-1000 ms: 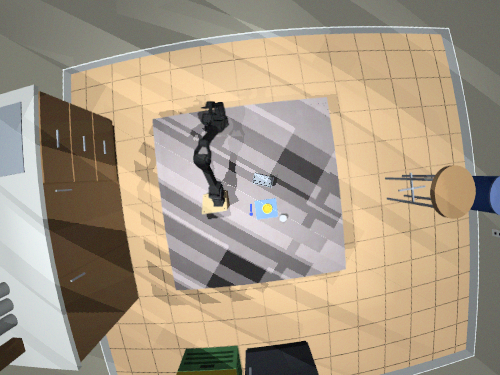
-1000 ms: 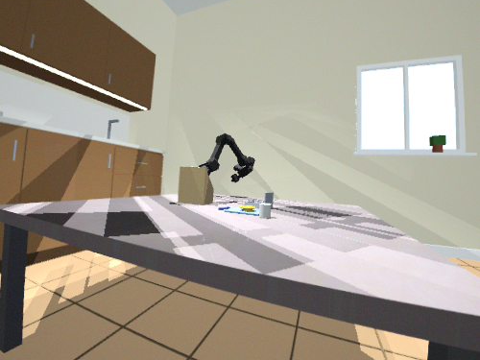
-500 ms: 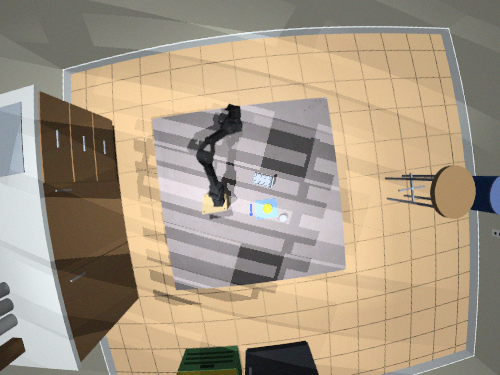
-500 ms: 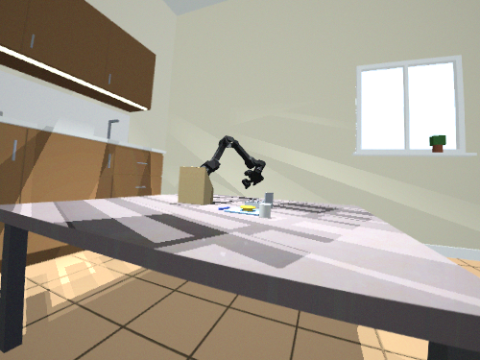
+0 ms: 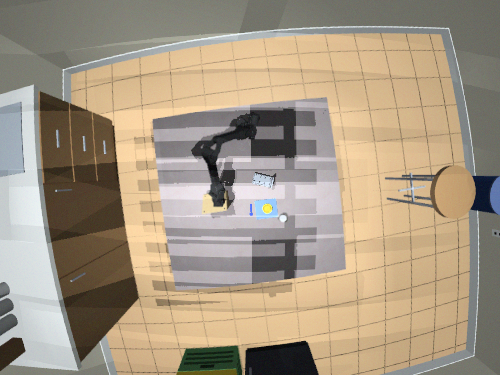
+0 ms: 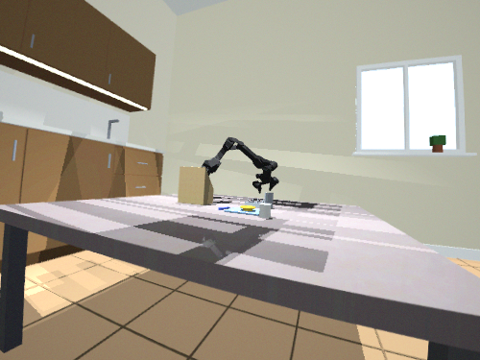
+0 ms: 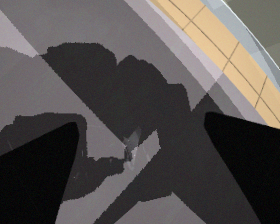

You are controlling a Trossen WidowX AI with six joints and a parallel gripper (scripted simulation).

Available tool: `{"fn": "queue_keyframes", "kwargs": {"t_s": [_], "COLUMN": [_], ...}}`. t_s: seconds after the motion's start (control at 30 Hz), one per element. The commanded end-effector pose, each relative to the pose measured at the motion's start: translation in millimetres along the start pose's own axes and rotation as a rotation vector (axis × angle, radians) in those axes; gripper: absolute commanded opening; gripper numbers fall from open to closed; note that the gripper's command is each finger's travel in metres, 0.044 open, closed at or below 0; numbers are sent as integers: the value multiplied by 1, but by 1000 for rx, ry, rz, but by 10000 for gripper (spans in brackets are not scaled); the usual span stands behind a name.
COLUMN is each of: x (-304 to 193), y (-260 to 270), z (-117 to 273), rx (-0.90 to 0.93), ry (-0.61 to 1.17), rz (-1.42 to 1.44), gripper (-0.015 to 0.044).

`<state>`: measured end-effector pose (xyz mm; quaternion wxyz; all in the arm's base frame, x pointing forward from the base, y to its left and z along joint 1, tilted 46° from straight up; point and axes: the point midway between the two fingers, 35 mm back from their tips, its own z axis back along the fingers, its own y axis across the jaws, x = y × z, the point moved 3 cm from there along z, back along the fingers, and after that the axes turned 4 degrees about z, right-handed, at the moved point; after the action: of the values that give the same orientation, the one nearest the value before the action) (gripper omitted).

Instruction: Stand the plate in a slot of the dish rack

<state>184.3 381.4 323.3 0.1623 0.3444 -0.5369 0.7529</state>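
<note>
A small yellow plate [image 5: 267, 208] [image 6: 248, 208] lies flat on a light blue mat [image 5: 258, 215]. The pale grey-blue dish rack [image 5: 262, 179] stands behind the mat, towards the arm's side of the table; in the exterior view it is partly hidden and its slots are too small to make out. My gripper [image 5: 254, 125] [image 6: 266, 190] [image 7: 143, 123] is open, with nothing between its fingers. It hangs above the table, well away from the plate and beyond the rack. The wrist view shows neither plate nor rack.
A white cup [image 5: 283, 218] [image 6: 265, 210] stands at the mat's corner. A blue utensil [image 5: 251, 209] [image 6: 224, 208] lies beside the mat. The arm's base is at a beige block [image 5: 207, 205] [image 6: 193, 185]. The wrist view shows shadowed tabletop [image 7: 100, 25] and a small blurred grey shape.
</note>
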Motion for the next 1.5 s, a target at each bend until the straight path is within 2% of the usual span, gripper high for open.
{"fn": "queue_keyframes", "kwargs": {"t_s": [0.0,0.33,0.77,1.47], "x": [-36,-119,-207,-285], "y": [0,6,38,130], "z": [18,69,153,287], "rx": [-35,-81,-164,-315], "ry": [114,313,531,734], "rz": [-56,-328,-716,-1258], "gripper": [400,400,400,400]}}
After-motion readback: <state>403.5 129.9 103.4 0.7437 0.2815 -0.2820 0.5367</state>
